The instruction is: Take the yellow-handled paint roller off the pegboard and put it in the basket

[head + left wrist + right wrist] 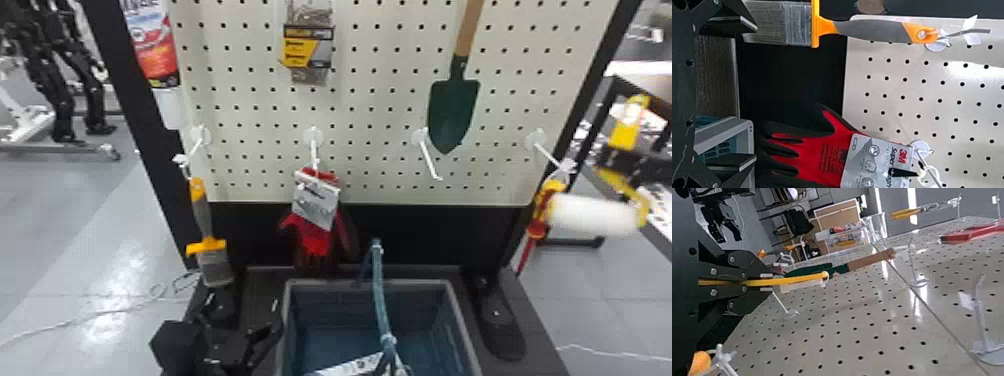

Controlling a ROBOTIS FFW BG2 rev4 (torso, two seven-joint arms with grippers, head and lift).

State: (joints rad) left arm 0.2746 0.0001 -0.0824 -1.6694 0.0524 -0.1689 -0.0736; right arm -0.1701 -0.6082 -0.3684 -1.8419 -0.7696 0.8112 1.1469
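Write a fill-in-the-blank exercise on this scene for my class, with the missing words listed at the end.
The trowel has a blade coloured ____.
The gloves hang from a white ____.
The right gripper grips a handle coloured ____.
The left gripper is not closed but ____.

Missing words: green; hook; yellow; open.

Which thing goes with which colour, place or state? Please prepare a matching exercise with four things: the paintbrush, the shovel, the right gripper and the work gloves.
Things:
1. paintbrush
2. shovel
3. right gripper
4. work gloves

Colours, places, states:
A. red and black
B. shut on a yellow handle
C. hanging from the leftmost white hook in the head view
D. green and brown

Right pairs: 1-C, 2-D, 3-B, 4-A
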